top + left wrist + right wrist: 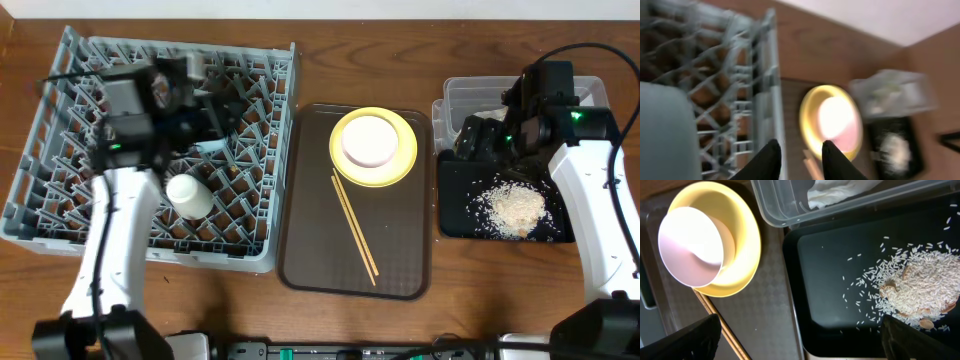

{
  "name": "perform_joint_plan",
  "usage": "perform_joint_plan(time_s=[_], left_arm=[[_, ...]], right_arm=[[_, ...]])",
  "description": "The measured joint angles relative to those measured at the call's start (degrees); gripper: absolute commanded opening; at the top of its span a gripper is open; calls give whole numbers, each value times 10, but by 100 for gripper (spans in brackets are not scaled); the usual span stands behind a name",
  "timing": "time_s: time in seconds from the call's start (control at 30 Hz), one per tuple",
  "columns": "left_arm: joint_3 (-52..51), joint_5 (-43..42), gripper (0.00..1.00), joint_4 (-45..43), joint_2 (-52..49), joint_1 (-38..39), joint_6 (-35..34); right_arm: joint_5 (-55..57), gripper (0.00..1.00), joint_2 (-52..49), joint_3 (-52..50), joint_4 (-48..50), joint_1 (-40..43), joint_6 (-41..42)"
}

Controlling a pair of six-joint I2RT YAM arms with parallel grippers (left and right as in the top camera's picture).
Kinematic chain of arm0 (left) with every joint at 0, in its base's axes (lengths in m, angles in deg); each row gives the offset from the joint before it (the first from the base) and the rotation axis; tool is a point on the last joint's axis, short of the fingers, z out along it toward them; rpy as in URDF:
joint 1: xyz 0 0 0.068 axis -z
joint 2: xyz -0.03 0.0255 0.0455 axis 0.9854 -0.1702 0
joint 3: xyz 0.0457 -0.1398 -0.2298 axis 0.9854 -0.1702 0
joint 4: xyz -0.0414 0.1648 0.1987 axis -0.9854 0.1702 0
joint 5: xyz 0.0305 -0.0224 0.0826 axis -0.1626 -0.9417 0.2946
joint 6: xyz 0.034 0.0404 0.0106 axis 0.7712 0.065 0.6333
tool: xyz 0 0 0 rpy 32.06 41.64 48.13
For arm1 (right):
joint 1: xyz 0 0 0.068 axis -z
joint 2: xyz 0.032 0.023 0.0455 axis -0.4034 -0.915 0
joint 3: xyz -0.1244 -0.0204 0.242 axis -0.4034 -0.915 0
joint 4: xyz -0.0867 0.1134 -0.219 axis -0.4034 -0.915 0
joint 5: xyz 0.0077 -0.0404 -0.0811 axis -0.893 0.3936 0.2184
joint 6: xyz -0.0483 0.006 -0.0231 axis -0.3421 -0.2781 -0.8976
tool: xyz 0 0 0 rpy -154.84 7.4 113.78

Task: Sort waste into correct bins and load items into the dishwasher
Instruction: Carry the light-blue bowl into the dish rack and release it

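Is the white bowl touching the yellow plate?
Touching. The right wrist view shows the white bowl resting inside the yellow plate, with no gap visible between them.

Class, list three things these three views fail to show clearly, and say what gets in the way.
1. Overhead: what lies in the clear tub, covered by the right arm.
2. Left wrist: the scraps in the black tray, smeared by motion blur.
3. Right wrist: the chopsticks, cut off by the bottom edge.

A white cup (188,195) lies in the grey dish rack (50,200). The white bowl (369,141) sits on the yellow plate (402,166), chopsticks (355,228) beside. Rice (515,207) in the black tray (455,200), napkin (832,192) in the clear tub (462,98).
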Motion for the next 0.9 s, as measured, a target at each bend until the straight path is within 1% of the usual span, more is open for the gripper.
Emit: perform_joint_plan(time_s=[0.07, 0.17, 0.2, 0.33, 0.43, 0.5, 0.67, 0.77, 0.9], left_arm=[[0, 65, 31, 1, -11, 19, 7], [0, 147, 32, 1, -20, 23, 10], [0, 170, 35, 1, -20, 22, 11], [0, 243, 41, 5, -20, 14, 17], [0, 265, 46, 11, -20, 10, 20], [0, 269, 47, 10, -20, 10, 21], [0, 269, 55, 9, -9, 10, 21], [0, 269, 62, 20, 24, 10, 21], [0, 269, 65, 63, 82, 31, 22]], right_arm=[[0, 99, 0, 0, -3, 0, 0], [0, 99, 0, 0, -4, 0, -2], [0, 99, 0, 0, -4, 0, -2], [0, 99, 0, 0, -4, 0, -2], [0, 99, 0, 0, -4, 0, -2], [0, 99, 0, 0, -4, 0, -2], [0, 99, 0, 0, -4, 0, -2], [0, 99, 0, 0, -3, 0, -2], [4, 99, 0, 0, -2, 0, -2]])
